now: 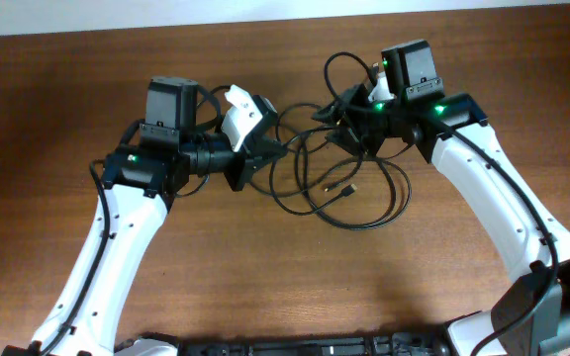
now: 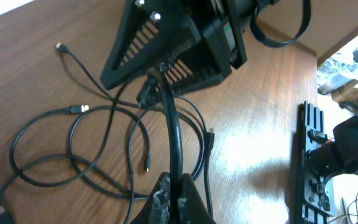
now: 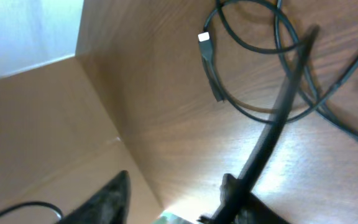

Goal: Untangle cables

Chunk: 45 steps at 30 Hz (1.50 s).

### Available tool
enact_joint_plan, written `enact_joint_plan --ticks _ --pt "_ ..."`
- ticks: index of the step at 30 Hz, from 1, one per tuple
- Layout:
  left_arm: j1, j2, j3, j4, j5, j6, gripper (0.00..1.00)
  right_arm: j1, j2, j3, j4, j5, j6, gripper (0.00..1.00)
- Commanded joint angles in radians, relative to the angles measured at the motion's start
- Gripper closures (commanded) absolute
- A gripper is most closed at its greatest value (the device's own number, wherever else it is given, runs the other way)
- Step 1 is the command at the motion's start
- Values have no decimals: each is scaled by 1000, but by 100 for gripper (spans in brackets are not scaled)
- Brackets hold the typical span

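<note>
Several thin black cables (image 1: 349, 198) lie in tangled loops on the wooden table between the two arms. My left gripper (image 1: 253, 163) is shut on one black cable (image 2: 177, 134), which rises from between its fingers (image 2: 194, 199) towards the right gripper's black body (image 2: 166, 43). My right gripper (image 1: 340, 114) sits over the upper part of the tangle. In the right wrist view its jaws (image 3: 176, 180) stand apart, and a black cable (image 3: 272, 130) runs along the right finger (image 3: 232, 186), not clamped. A plug with a pale tip (image 3: 205, 38) lies on the table beyond.
Gold-tipped plug ends (image 2: 79, 109) lie loose on the wood (image 1: 265, 287). Past the table's right edge stands a black frame with equipment (image 2: 316, 162). A pale wall or board (image 3: 36, 124) lies beyond the table's edge.
</note>
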<state>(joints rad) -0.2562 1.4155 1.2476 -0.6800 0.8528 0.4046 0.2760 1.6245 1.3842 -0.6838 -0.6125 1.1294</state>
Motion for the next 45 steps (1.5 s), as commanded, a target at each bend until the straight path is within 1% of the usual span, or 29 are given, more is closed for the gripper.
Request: enact_joint_plan --ticks 1,4,8,10,11,14,15,18,19,20,23,26,31,33,35,37,41,42,43,45 --pt "-4 -21 18 -6 -16 16 100 4 4 6 3 85 8 72" --pt "-4 -21 18 -6 -17 16 100 5 4 6 -4 172 -5 83" --pt "-4 -21 18 -11 -43 16 100 5 4 6 -15 233 -66 87" --pt "-4 -21 18 -14 -50 16 100 5 4 6 -15 232 -106 94" --pt "-4 -21 18 -14 -50 16 100 5 4 6 -18 232 -116 96" --pt "-4 -21 18 -14 -50 16 100 6 4 6 -19 229 -128 95" --pt "-4 -21 18 -14 -50 16 100 6 4 6 -19 222 -127 89" --pt "-4 -21 18 -14 -49 16 100 6 4 6 -19 195 -127 77" --pt "-4 -21 18 -14 -49 16 100 6 4 6 -18 175 -127 71" --pt "-4 -21 18 -14 -49 16 100 6 4 6 -18 163 -127 70" --pt "-5 -21 18 -14 -45 16 100 16 4 6 -18 149 -125 70" --pt "-21 -21 18 -10 -46 16 100 39 4 6 -18 134 -75 70" --pt "-43 -21 18 7 -46 16 100 66 4 6 -18 130 -54 71" --pt "-47 -21 18 10 -46 16 100 65 4 6 -14 133 -39 77" --pt "-47 -21 18 8 -46 16 100 63 4 6 -11 158 -39 84" --pt "-47 -21 18 8 -46 16 100 63 4 6 -11 197 -39 94" --pt "-47 -21 18 2 -46 16 100 63 4 6 -7 203 -40 96" --pt "-47 -21 18 0 -47 16 98 63 4 6 -7 207 -40 96" --pt "-47 -21 18 -5 -47 16 89 63 4 6 -6 211 -50 96" --pt "-47 -21 18 -12 -47 16 82 63 4 6 -7 236 -98 96"
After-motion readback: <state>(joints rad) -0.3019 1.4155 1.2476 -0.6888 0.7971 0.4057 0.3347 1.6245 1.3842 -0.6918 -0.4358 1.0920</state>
